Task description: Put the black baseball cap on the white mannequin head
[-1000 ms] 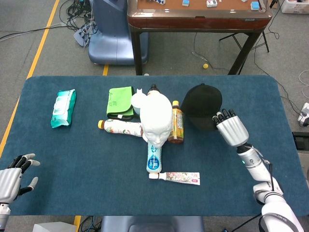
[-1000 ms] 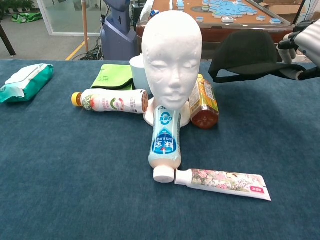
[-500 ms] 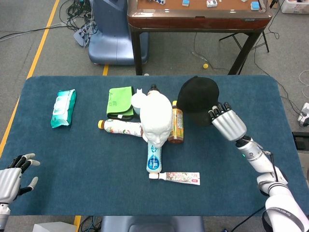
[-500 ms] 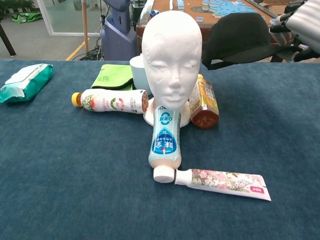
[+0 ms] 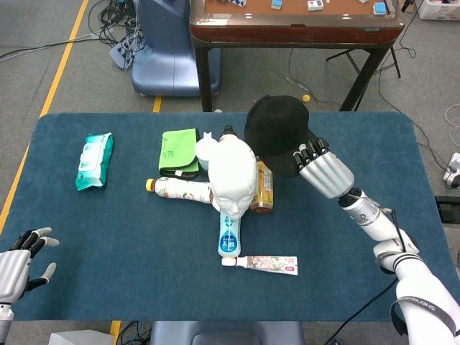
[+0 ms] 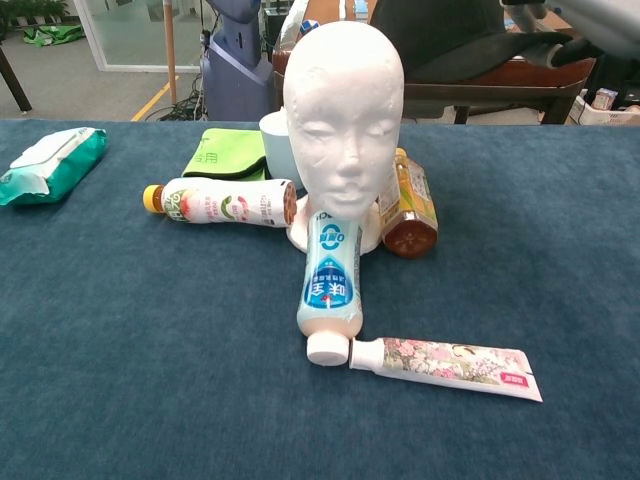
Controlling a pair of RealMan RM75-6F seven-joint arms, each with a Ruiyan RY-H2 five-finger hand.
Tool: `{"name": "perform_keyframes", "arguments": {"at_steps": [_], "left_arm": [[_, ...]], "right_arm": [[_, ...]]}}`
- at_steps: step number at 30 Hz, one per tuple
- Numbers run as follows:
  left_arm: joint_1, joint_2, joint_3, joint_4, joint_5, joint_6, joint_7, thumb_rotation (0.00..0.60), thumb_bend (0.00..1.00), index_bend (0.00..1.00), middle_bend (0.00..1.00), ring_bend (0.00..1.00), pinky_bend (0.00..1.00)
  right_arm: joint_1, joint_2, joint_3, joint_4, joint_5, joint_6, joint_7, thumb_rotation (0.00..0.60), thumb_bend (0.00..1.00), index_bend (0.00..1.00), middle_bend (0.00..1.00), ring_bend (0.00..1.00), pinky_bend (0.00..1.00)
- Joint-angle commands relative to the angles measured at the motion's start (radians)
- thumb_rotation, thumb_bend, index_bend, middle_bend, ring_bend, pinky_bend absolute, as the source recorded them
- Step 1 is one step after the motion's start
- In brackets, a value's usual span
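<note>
Blue cloth table (image 5: 108, 237): your right hand (image 5: 325, 171) grips the cap (image 5: 277, 133) at the head's (image 5: 232, 180) two o'clock; left hand (image 5: 18, 269) spread, idle. Lowering crooked could tip the head onto the bottles (image 5: 262, 188).

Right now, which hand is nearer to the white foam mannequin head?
Right. The right hand holds the black baseball cap just beside the white foam mannequin head; the left hand rests far away at the table's near-left edge.

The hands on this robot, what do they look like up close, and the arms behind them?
The right hand has a silver-grey ribbed metallic shell with black fingers tipped in light grey. Behind it, the arm is built of rounded white and grey segments with a thin dark cable along the wrist. The left hand looks the same: silver-grey, with dark fingers tipped in light grey.
</note>
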Motion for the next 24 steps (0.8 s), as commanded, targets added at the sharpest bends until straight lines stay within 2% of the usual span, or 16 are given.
{"name": "perform_keyframes", "arguments": {"at_steps": [1, 16, 24], "left_arm": [[0.000, 0.000, 0.000, 0.000, 0.000, 0.000, 0.000, 0.600, 0.30, 0.37, 0.21, 0.15, 0.38], [-0.002, -0.004, 0.002, 0.002, 0.001, -0.005, 0.007, 0.600, 0.30, 0.37, 0.21, 0.15, 0.38], [0.000, -0.002, 0.002, 0.002, 0.002, -0.003, 0.001, 0.600, 0.30, 0.37, 0.21, 0.15, 0.38]], "right_arm": [[0.010, 0.013, 0.006, -0.019, -0.002, -0.001, -0.017, 0.600, 0.62, 0.72, 0.62, 0.47, 0.58], [0.058, 0.079, 0.038, -0.109, -0.013, 0.011, -0.078, 0.600, 0.62, 0.72, 0.63, 0.47, 0.58], [0.093, 0.118, 0.059, -0.217, -0.031, 0.026, -0.132, 0.600, 0.62, 0.72, 0.63, 0.47, 0.58]]}}
